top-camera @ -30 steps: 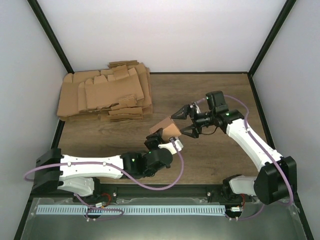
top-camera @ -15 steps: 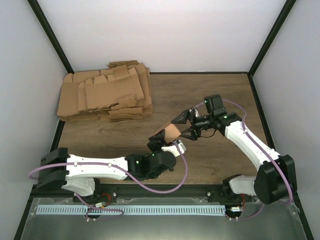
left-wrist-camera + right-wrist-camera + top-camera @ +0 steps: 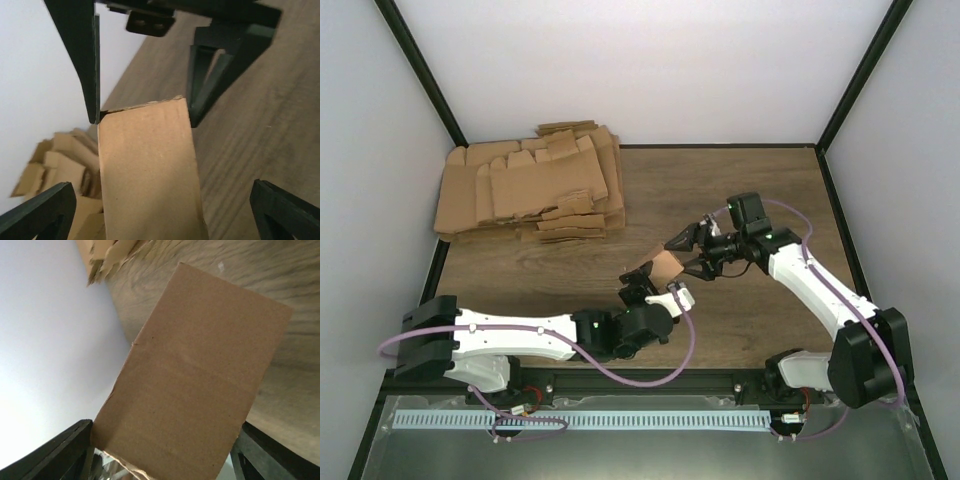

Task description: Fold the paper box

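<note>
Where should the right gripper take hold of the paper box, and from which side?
Grip the free far end of the paper box across its two long side edges, coming in end-on from the right. The left gripper stands open around the near end, and the right gripper has its fingers standing either side of the far end, matching its width.

Plain brown paper box (image 3: 663,266); dark wood-grain table (image 3: 720,190); tan cardboard pile (image 3: 530,185).
</note>
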Controlling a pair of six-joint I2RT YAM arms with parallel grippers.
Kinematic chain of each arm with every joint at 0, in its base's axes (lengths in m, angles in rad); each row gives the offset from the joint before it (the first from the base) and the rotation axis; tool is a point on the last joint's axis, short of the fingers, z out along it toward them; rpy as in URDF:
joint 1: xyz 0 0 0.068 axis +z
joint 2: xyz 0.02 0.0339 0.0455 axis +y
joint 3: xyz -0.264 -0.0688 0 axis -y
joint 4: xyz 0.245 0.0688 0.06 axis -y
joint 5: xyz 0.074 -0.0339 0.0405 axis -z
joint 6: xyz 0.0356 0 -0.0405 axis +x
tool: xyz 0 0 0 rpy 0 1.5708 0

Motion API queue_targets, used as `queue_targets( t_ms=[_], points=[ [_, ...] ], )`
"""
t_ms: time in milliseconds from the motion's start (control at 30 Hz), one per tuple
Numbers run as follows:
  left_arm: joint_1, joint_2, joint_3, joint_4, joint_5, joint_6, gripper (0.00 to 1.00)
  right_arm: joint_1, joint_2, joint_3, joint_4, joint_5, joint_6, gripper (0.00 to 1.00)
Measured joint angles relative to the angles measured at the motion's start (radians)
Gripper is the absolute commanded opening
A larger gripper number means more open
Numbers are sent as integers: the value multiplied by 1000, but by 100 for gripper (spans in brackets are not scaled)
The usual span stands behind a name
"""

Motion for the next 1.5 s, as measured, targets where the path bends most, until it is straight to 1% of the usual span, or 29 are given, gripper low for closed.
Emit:
queue_targets(
  t_ms=[133, 233, 333, 433, 533, 667, 800, 967, 1033, 1133, 1267, 1333, 1400, 1433, 1500],
  points=[
    [25, 0, 1, -14, 169, -151, 100, -8, 21, -42, 4, 96, -48, 63],
    [40, 0, 1, -15, 303, -271, 100, -24, 44, -101, 3, 164, -95, 63],
    [59, -12, -12, -6, 418, -388, 100, -48, 16, -138, 34, 190, -123, 63],
    [120, -90, -71, 8, 534, -498, 100, -58, -55, -201, 69, 207, -144, 63],
    [195, -188, -115, 8, 600, -573, 100, -61, -117, -243, 85, 229, -159, 63],
    [267, -299, -125, -5, 636, -633, 100, -93, -227, -306, 105, 265, -175, 63],
    [330, -373, -120, -60, 647, -672, 100, -163, -332, -338, 118, 333, -188, 63],
    [378, -464, -120, -116, 647, -698, 100, -251, -382, -314, 180, 458, -201, 63],
    [384, -496, -120, -125, 646, -707, 100, -303, -396, -311, 228, 526, -202, 60],
    [388, -529, -122, -136, 647, -722, 100, -406, -454, -343, 360, 682, -201, 54],
    [389, -559, -138, -154, 661, -748, 100, -511, -553, -470, 578, 893, -200, 50],
    [389, -568, -143, -163, 676, -759, 100, -555, -571, -535, 669, 973, -190, 50],
    [389, -571, -143, -168, 694, -766, 100, -582, -566, -572, 724, 1005, -175, 49],
    [389, -573, -143, -171, 700, -769, 100, -598, -561, -596, 762, 1018, -166, 54],
    [389, -573, -143, -175, 713, -769, 100, -623, -545, -645, 825, 1042, -137, 97]
  ],
)
